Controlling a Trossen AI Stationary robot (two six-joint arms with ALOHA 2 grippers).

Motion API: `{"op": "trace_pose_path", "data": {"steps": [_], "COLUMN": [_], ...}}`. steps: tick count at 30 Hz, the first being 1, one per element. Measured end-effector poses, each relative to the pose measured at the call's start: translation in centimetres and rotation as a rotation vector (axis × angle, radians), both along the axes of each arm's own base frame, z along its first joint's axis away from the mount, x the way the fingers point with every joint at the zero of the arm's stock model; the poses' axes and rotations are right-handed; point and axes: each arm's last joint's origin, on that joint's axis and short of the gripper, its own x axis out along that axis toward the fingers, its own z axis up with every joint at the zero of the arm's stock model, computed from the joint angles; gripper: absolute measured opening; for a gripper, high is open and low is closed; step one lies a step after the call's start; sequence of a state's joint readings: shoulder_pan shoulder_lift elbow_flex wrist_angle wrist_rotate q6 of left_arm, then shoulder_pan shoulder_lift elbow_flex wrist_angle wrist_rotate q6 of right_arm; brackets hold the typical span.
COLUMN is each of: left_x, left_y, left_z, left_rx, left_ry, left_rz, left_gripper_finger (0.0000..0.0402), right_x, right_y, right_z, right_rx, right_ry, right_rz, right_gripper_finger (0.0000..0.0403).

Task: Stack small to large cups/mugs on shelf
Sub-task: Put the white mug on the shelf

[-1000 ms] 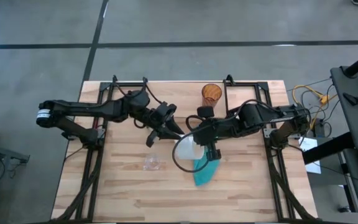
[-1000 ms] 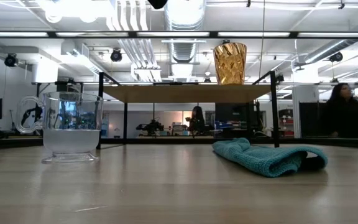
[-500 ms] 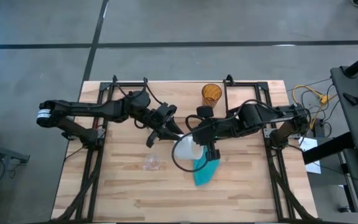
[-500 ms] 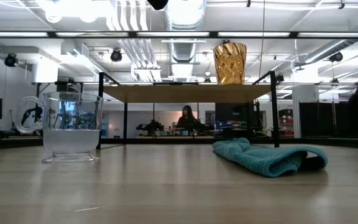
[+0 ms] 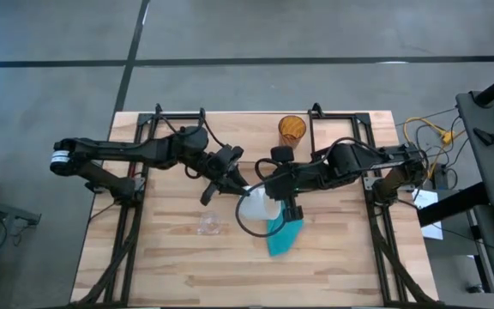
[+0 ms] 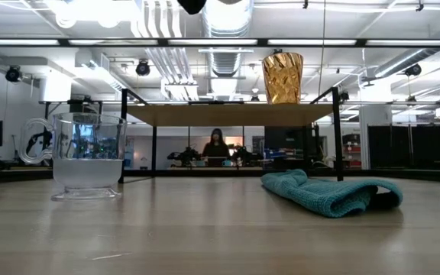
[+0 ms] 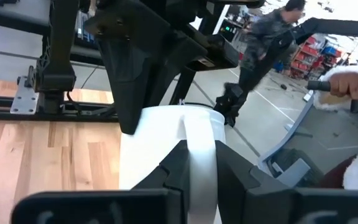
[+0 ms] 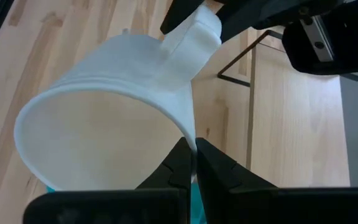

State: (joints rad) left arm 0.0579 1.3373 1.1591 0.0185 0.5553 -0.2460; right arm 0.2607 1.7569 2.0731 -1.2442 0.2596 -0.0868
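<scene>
While the small clear glass (image 5: 209,225) sits alone on the bench (image 5: 161,266) over on the left, the left tool (image 5: 240,184) has its fingers pinched onto the handle of the white mug (image 5: 256,206), mid-air near the bench's middle. Right tool (image 5: 268,190) is clamped tight on the mug's rim, so both have hold of it. Teal cloth (image 5: 281,236) lies just under and beside the mug. Amber cup (image 5: 292,130) stands upright on the shelf (image 6: 228,114) at the back.
</scene>
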Motion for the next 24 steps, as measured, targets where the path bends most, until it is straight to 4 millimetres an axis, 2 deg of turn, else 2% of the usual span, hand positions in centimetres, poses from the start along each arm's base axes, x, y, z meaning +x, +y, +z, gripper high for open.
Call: {"op": "trace_pose_path", "data": {"steps": [12, 24], "left_x": [0.0, 0.0], "left_y": [0.0, 0.0], "left_z": [-0.1, -0.2], "left_rx": [0.002, 0.007], "left_ry": [0.006, 0.018], "left_rz": [0.005, 0.008], "left_gripper_finger": [0.0027, 0.0027], "right_x": [0.0, -0.9], "right_y": [0.0, -0.2], "right_z": [0.0, 1.7], "right_rx": [-0.001, 0.004], "right_ry": [0.003, -0.031], "right_rz": [-0.004, 0.002], "right_gripper_finger": [0.0008, 0.0008]}}
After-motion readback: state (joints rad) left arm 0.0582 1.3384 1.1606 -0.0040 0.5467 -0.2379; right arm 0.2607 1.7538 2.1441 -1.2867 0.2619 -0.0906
